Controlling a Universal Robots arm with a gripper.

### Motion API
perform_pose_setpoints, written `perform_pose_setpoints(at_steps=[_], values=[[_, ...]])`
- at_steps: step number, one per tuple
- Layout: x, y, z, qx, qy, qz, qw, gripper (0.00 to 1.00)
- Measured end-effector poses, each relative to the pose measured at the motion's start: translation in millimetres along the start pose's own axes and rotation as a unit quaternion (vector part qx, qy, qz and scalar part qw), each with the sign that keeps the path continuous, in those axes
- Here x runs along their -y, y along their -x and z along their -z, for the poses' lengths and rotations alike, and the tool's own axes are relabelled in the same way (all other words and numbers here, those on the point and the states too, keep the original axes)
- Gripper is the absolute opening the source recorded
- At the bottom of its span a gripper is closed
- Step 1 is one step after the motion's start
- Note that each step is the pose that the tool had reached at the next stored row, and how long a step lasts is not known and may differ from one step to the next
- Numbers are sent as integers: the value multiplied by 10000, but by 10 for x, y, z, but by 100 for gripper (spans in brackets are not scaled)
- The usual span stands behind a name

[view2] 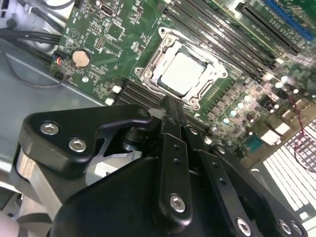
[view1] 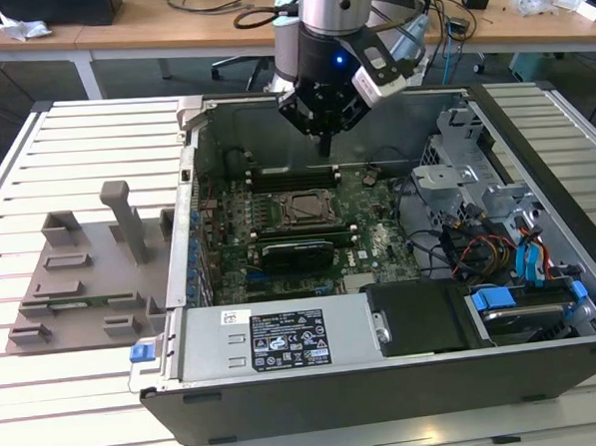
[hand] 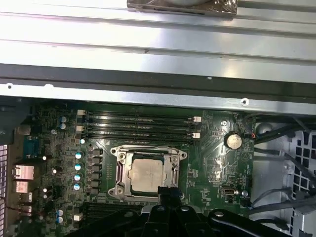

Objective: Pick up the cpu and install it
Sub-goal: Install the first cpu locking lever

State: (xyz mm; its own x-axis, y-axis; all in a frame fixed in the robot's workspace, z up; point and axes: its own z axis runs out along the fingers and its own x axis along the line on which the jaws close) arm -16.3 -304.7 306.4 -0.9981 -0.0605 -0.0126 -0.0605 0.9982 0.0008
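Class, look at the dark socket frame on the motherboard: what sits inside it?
The cpu lies flat inside the socket frame, silvery top showing. Whatever lies beneath the chip is covered.

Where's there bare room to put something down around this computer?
The slatted table is bare behind the grey fixture plate on the exterior view's left, and at the far right beside the case. Inside is crowded: the motherboard, the cpu in its socket, and cables; the hand hangs above.
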Motion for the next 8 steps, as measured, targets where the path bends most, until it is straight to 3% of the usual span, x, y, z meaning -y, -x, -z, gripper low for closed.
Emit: perform_pose_setpoints(at_steps=[3,8], values=[[0,1,87,0,-4,0,10000,11],[0,1,99,0,-3,0,10000,11]])
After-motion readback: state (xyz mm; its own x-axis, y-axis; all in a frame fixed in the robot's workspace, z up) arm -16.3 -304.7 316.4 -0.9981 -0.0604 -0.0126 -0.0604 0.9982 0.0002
